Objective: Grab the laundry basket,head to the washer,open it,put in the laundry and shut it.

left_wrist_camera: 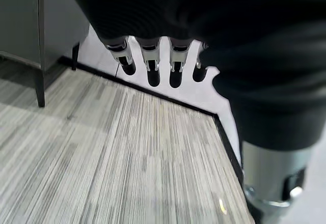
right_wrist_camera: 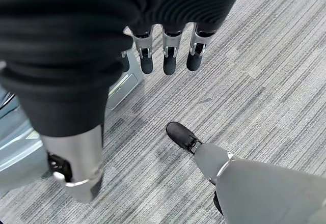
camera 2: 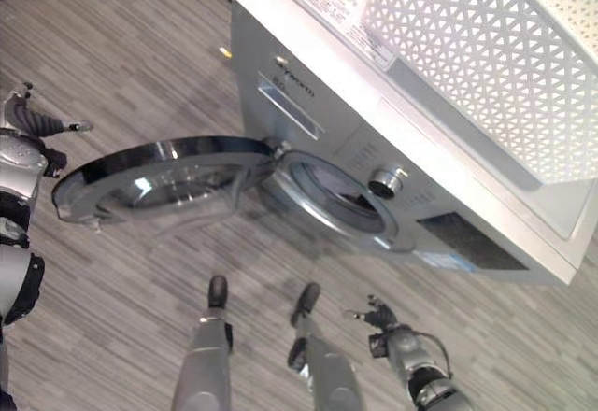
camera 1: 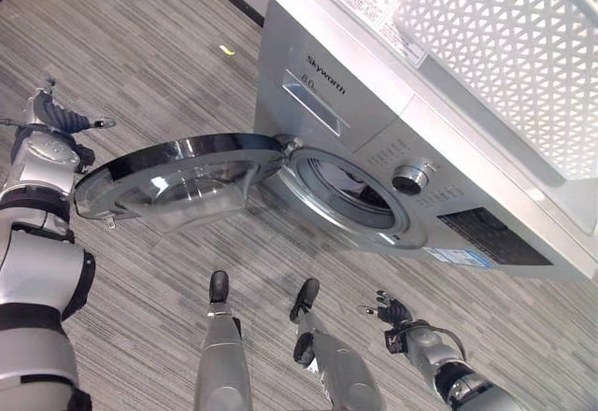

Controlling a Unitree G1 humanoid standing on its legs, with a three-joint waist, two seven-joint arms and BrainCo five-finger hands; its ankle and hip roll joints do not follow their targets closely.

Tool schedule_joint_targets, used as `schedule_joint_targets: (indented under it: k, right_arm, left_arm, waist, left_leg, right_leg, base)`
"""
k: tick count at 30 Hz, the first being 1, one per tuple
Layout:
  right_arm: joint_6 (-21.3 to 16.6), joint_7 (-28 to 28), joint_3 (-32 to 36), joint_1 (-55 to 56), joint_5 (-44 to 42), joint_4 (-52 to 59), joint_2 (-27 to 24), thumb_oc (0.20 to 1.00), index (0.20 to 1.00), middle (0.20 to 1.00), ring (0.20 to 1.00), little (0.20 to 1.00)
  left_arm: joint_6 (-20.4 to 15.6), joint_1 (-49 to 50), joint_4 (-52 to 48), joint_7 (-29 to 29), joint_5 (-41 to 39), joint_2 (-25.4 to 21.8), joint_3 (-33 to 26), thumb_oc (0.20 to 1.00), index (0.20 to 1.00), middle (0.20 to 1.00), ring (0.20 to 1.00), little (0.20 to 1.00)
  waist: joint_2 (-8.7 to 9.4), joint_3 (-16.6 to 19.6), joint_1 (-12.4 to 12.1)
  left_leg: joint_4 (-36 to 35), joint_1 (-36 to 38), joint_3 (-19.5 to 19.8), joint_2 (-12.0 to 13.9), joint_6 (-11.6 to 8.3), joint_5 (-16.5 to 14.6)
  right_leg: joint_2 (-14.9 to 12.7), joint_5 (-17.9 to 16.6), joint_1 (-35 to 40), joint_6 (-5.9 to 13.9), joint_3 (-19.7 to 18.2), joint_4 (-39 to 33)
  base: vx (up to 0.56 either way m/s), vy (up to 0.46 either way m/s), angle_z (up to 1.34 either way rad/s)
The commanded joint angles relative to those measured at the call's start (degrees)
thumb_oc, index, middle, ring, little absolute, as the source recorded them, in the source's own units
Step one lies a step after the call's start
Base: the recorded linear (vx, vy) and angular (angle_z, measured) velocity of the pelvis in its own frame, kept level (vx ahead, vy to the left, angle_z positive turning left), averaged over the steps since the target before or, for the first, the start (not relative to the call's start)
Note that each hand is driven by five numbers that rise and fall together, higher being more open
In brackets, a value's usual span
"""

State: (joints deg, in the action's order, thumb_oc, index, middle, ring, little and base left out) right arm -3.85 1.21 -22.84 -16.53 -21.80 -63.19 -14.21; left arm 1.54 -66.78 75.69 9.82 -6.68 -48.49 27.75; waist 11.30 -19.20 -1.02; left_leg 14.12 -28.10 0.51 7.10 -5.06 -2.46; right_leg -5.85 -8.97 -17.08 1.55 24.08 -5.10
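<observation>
1. White lattice plastic fills the upper right of the head views: the laundry basket (camera 1: 509, 51) stands on top of the washer (camera 1: 374, 117), parked there, I judge, so both my hands are free for the door.
2. Below it the round washer door (camera 1: 173, 182) is swung wide toward the left of the frame, its glass facing up over the grey striped floor (camera 1: 140, 47). The drum opening (camera 1: 350, 191) sits bare at centre; I cannot tell whether any laundry lies inside it.
3. My left hand (camera 1: 58, 117) hangs at the left edge, just beside the door's outer rim but not touching it. In its wrist view the fingers (left_wrist_camera: 153, 66) are straight and loose, holding nothing.
4. My right hand (camera 1: 397, 316) is low at the lower centre-right, below the drum and well apart from the basket. Its fingers (right_wrist_camera: 169, 56) also hang straight over the floor, empty.
5. I judge the opening step done, and I see no laundry in the basket to load into the drum.
6. One small yellow scrap (camera 1: 227, 50) lies on the floor at upper left, away from everything.
</observation>
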Motion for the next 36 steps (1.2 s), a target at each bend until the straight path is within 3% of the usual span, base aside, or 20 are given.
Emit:
schedule_joint_targets:
  k: [1, 8, 11, 13, 16, 17, 22, 25, 28, 31, 36]
  right_arm:
    - [-0.77, 0.96, -0.50, 1.76, -1.43, 1.25, -1.51, 1.000, 1.000, 1.000, 1.000, 1.000]
    - [-1.05, 1.59, -1.12, 0.70, 0.06, 2.86, -1.80, 1.000, 1.000, 1.000, 1.000, 1.000]
    - [-1.04, 2.02, -0.62, 0.83, 0.60, 3.12, -1.45, 1.000, 1.000, 1.000, 1.000, 1.000]
    - [-1.05, 2.48, 0.92, 1.45, 1.04, 3.98, -1.48, 1.000, 1.000, 1.000, 1.000, 1.000]
    - [-1.02, 2.54, 1.69, 1.85, 1.17, 4.33, -1.72, 1.000, 1.000, 1.000, 1.000, 1.000]
    - [-0.79, 2.72, 3.69, 2.49, 2.14, 5.04, -2.45, 1.000, 1.000, 1.000, 1.000, 1.000]
    - [-0.58, 1.90, 8.43, 5.92, 4.47, 6.34, -4.03, 1.000, 1.000, 1.000, 1.000, 1.000]
    - [-0.46, 1.53, 10.11, 7.28, 5.08, 5.52, -4.46, 1.000, 1.000, 1.000, 1.000, 1.000]
    - [-0.58, 0.81, 13.25, 10.03, 5.68, 4.34, -5.75, 1.000, 1.000, 1.000, 1.000, 1.000]
    - [-0.55, 0.70, 13.91, 10.53, 5.75, 4.18, -6.27, 1.000, 1.000, 1.000, 1.000, 1.000]
    - [-0.51, -0.56, 17.23, 13.45, 5.89, 2.06, -7.80, 1.000, 1.000, 1.000, 1.000, 1.000]
  left_arm:
    - [-0.60, -1.18, 4.95, 0.31, 1.18, -0.13, 1.23, 1.000, 1.000, 1.000, 1.000, 1.000]
    - [-0.43, 3.84, 4.14, 0.14, 4.31, 4.07, -0.92, 1.000, 1.000, 1.000, 1.000, 1.000]
    - [-0.93, 7.70, 0.25, 0.75, 3.92, 7.93, -2.24, 1.000, 1.000, 1.000, 1.000, 1.000]
    - [-2.07, 14.91, -6.50, 1.48, 3.65, 13.48, -3.18, 1.000, 1.000, 1.000, 1.000, 1.000]
    - [-2.38, 17.97, -9.21, 1.36, 3.84, 15.25, -3.27, 1.000, 1.000, 1.000, 1.000, 1.000]
    - [-3.22, 25.40, -13.98, 0.13, 4.25, 18.34, -3.61, 1.000, 1.000, 1.000, 1.000, 1.000]
    - [-5.49, 42.22, -19.93, -3.18, 2.25, 24.41, -7.14, 1.000, 1.000, 1.000, 1.000, 1.000]
    - [-6.08, 47.05, -21.64, -3.97, 1.24, 25.43, -8.36, 1.000, 1.000, 1.000, 1.000, 1.000]
    - [-6.93, 55.71, -25.29, -6.31, -0.77, 25.56, -10.68, 1.000, 1.000, 1.000, 1.000, 1.000]
    - [-7.02, 57.91, -27.01, -6.71, -1.33, 25.12, -11.39, 1.000, 1.000, 1.000, 1.000, 1.000]
    - [-7.28, 64.20, -32.86, -9.56, -1.89, 23.84, -12.91, 1.000, 1.000, 1.000, 1.000, 1.000]
  waist:
    - [-1.07, 0.30, 0.49]
    - [-0.58, -1.21, 1.34]
    - [-1.09, -1.95, 0.88]
    - [-2.45, -2.54, -0.05]
    - [-3.03, -2.58, -0.33]
    - [-4.40, -2.43, -0.90]
    - [-7.59, 0.79, -0.84]
    - [-8.68, 2.36, -0.90]
    - [-10.90, 5.11, -1.03]
    - [-11.45, 5.83, -0.98]
    - [-14.04, 9.11, -0.70]
  left_leg:
    - [-5.96, -0.15, 2.43, -1.40, 0.91, 5.40]
    - [-6.02, 0.54, 1.52, -0.70, 1.06, 5.40]
    - [-6.17, 1.63, 1.17, -0.61, 1.18, 5.47]
    - [-6.39, 3.38, 0.92, -0.85, 1.21, 5.47]
    - [-6.53, 4.10, 0.88, -0.89, 1.19, 5.48]
    - [-7.06, 5.74, 0.54, -0.90, 0.99, 5.53]
    - [-11.00, 10.24, -1.19, -0.07, 0.11, 8.28]
    - [-12.77, 12.00, -1.60, 0.43, -0.43, 9.21]
    - [-15.36, 15.03, -2.64, 1.26, -1.07, 10.53]
    - [-16.02, 15.56, -2.78, 1.42, -1.12, 10.90]
    - [-18.32, 20.35, -5.15, 2.63, -1.49, 11.76]
  right_leg:
    - [-4.46, 9.82, 6.24, 7.59, -4.67, 9.41]
    - [-4.41, 10.65, 5.08, 7.24, -5.04, 11.64]
    - [-4.64, 10.80, 5.46, 7.32, -4.93, 12.17]
    - [-4.90, 11.75, 6.59, 6.96, -4.73, 12.57]
    - [-4.92, 12.05, 7.12, 6.77, -4.76, 12.53]
    - [-4.99, 12.75, 8.29, 6.34, -4.84, 12.48]
    - [-4.30, 12.14, 11.65, 5.67, -5.51, 9.36]
    - [-3.81, 12.08, 13.10, 5.64, -5.46, 8.08]
    - [-3.15, 12.09, 15.42, 5.56, -5.35, 6.30]
    - [-2.99, 12.02, 15.78, 5.56, -5.26, 5.95]
    - [-1.75, 12.54, 18.61, 5.27, -6.43, 4.80]
  base:
    - [0.00, 0.000, 0.00]
    - [-0.04, 0.015, -0.07]
    - [-0.03, -0.010, -0.05]
    - [-0.02, -0.010, 0.02]
    - [-0.01, -0.015, -0.14]
    - [0.00, 0.000, 0.00]
    - [0.00, -0.029, -0.10]
    - [0.05, -0.094, -0.27]
    - [0.06, -0.080, 0.03]
    - [0.03, -0.052, -0.10]
    - [0.05, -0.071, -0.21]
